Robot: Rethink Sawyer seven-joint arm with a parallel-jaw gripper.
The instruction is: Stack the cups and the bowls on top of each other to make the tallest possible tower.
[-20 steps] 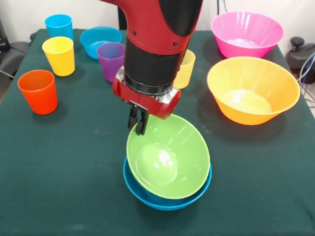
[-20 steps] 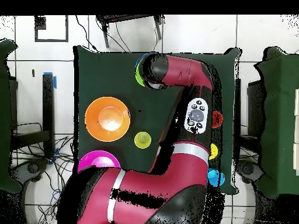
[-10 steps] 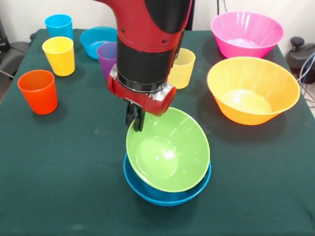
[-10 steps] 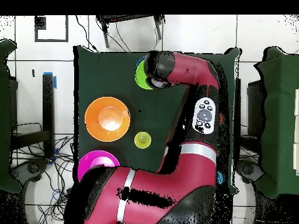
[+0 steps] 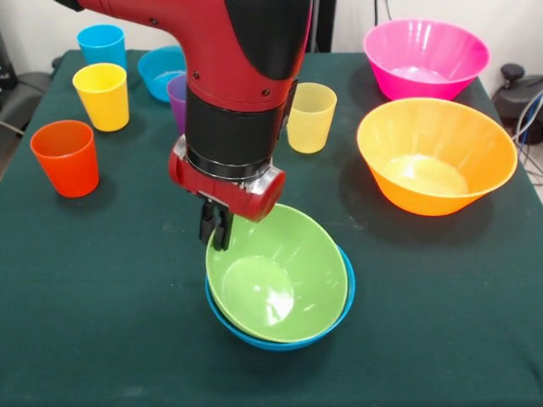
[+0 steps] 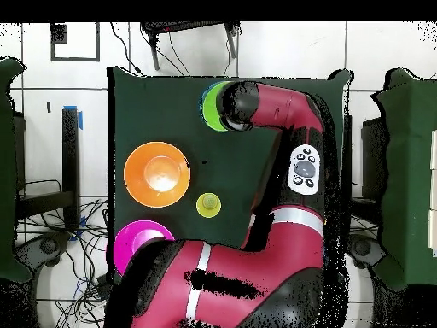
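A dark green cloth covers the worktop [image 5: 102,280], with white floor tiles and cables showing around it from overhead. The green bowl [image 5: 280,275] still sits tilted inside the medium blue bowl [image 5: 344,292]; half a second ago it was tipped up on one side with more blue showing beneath. The arm has shifted toward the orange cup's side, and the tool [image 5: 215,233] stands at the green bowl's rim, its dark fingers close together; I cannot tell whether they pinch the rim. The pale yellow cup [image 5: 310,117], half hidden a second ago, stands fully clear. The orange-yellow bowl [image 5: 436,157] and pink bowl [image 5: 426,58] stand apart from the pair, unmoved. The orange cup [image 5: 65,158], yellow cup [image 5: 102,96], blue cup [image 5: 102,45], purple cup [image 5: 177,93] and small blue bowl [image 5: 161,69] keep their places.
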